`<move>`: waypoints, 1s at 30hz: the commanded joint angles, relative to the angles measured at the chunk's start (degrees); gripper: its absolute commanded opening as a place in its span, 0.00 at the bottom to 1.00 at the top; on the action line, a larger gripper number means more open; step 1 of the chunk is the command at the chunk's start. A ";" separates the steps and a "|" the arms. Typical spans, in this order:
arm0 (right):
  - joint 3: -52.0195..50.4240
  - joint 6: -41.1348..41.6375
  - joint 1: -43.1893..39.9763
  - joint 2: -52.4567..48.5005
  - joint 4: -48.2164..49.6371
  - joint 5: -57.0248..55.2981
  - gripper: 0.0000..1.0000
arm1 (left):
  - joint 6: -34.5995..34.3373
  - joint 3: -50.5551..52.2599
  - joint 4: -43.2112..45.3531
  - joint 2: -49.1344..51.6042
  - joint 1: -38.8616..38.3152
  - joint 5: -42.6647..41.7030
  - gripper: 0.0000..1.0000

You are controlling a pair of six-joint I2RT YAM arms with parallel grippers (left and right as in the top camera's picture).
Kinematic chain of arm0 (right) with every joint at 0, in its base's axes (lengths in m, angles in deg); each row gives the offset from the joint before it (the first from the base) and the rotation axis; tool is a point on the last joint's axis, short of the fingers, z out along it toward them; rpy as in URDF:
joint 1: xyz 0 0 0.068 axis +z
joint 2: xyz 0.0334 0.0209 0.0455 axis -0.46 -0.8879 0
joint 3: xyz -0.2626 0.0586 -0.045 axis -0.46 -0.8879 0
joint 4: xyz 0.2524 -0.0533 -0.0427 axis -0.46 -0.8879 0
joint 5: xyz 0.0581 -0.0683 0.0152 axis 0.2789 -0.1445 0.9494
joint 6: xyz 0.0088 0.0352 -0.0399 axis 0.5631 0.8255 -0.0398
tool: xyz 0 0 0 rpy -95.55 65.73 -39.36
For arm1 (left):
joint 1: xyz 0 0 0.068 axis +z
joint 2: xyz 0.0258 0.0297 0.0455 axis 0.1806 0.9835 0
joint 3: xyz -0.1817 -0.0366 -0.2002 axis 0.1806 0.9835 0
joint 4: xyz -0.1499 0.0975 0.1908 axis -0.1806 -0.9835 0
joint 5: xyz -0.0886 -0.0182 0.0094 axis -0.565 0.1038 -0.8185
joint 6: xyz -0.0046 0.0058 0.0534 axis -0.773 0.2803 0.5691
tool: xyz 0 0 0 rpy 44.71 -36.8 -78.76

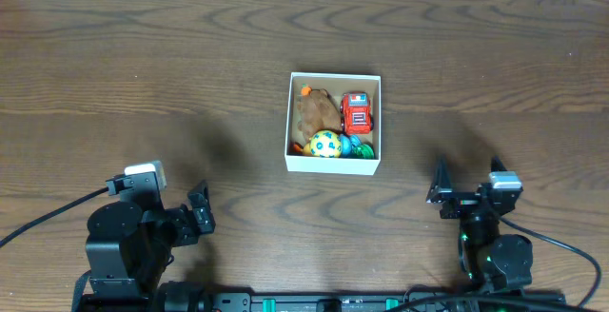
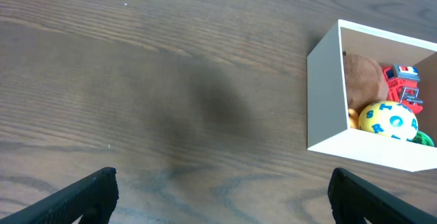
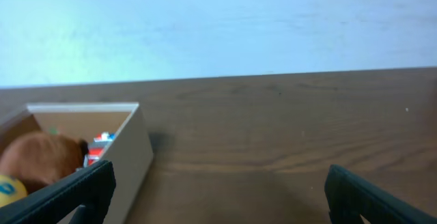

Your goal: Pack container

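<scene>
The container (image 1: 334, 77), a square white-walled box, stands at the table's middle. Inside lie a brown plush toy (image 1: 315, 111), a red toy truck (image 1: 357, 112), a yellow patterned ball (image 1: 325, 145) and a green piece (image 1: 363, 149). The container also shows in the left wrist view (image 2: 324, 94) at the right and in the right wrist view (image 3: 130, 152) at the left. My left gripper (image 1: 199, 215) is open and empty at the near left, well apart from the box. My right gripper (image 1: 466, 182) is open and empty at the near right.
The dark wooden table (image 1: 143, 84) surrounds the box on all sides. Black cables run from both grippers, the left one out to the left edge.
</scene>
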 commanded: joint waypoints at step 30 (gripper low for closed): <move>-0.79 -12.35 -0.52 0.42 -1.86 7.74 0.99 | -0.66 0.24 -0.15 0.07 0.17 0.46 0.98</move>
